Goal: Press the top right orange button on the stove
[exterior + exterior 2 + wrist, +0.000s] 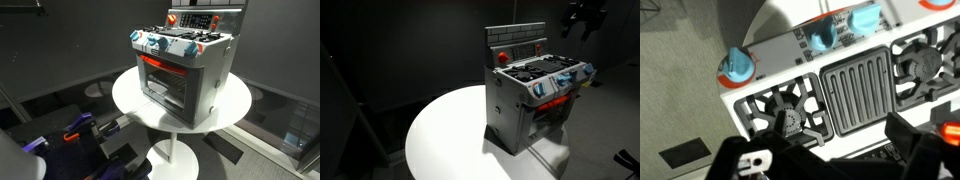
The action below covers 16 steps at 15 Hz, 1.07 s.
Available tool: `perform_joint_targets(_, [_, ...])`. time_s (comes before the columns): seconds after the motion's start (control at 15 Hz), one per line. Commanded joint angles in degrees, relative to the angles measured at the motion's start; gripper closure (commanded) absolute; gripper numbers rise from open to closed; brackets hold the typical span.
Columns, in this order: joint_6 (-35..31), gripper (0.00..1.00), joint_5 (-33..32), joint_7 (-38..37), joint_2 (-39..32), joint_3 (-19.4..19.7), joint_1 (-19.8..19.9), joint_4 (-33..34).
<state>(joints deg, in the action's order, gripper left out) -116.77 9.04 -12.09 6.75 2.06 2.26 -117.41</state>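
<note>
A grey toy stove (200,70) stands on a round white table (130,100) in both exterior views (515,110). Its back panel carries a large orange knob on the left (172,18) and two small orange buttons, one above the other, on the right (217,17). In an exterior view only the orange knob (502,57) shows clearly. My gripper (582,18) hangs in the air above and beyond the stove, touching nothing. In the wrist view the gripper (835,160) is open and empty over the stove top, with a burner (790,115) and a grill plate (855,85) below it.
Blue knobs (738,65) line the stove's front edge, above the orange-lit oven door (160,72). Dark floor surrounds the table, with purple and black equipment (75,130) low beside it.
</note>
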Motion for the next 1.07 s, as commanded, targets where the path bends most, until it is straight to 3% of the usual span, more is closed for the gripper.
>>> perform_joint_targets(0.0, [6.97, 0.00, -1.03, 3.30, 5.90, 0.15, 0.10, -2.69])
perform_joint_targets(0.4, [12.96, 0.00, -3.20, 5.72, 11.29, 0.16, 0.46, -5.13])
perform_joint_targets(1.0, [12.19, 0.00, -4.14, 4.42, 11.12, -0.09, 0.57, -6.53])
